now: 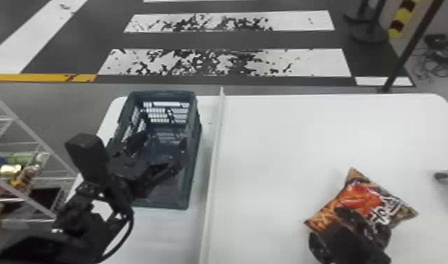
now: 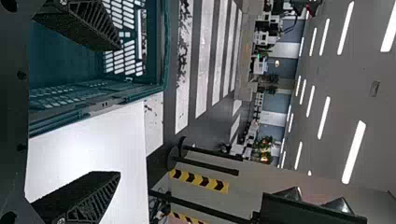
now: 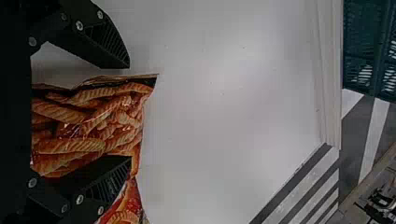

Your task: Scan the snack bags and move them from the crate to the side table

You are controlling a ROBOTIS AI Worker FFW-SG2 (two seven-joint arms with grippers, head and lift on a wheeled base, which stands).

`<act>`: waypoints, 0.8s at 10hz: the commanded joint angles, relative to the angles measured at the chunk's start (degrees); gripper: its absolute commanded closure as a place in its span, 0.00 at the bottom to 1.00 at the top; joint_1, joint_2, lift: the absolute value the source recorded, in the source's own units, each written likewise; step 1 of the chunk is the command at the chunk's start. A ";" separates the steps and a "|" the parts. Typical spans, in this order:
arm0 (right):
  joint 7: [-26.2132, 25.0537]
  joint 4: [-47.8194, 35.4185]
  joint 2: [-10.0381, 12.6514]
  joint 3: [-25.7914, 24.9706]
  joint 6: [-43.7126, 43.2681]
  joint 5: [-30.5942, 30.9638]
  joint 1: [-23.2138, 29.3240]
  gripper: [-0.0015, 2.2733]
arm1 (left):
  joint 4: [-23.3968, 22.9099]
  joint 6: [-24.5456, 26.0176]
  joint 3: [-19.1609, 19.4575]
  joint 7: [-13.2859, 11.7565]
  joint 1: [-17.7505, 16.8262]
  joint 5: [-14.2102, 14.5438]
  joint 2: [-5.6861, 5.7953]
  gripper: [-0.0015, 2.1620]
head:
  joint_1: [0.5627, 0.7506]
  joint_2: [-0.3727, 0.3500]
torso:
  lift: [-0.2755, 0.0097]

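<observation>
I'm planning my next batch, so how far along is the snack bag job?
One snack bag is already out of the crate, across the divider. Nothing looks gripped: the right end effector is open at that bag, the left end effector open over the crate, partly hiding it. Scanning and any remaining bags, I can't confirm.

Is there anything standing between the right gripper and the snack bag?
Nothing visible does: the right gripper is at the bag, its fingers apart. The divider and the crate stand off to the left.
</observation>
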 commanded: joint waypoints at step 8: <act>4.56 -8.28 4.69 -24.72 -15.11 -43.38 3.00 0.98 | 1.95 1.88 -2.29 -1.64 -2.99 0.90 -0.37 0.02 | 0.70 0.55 | 0.66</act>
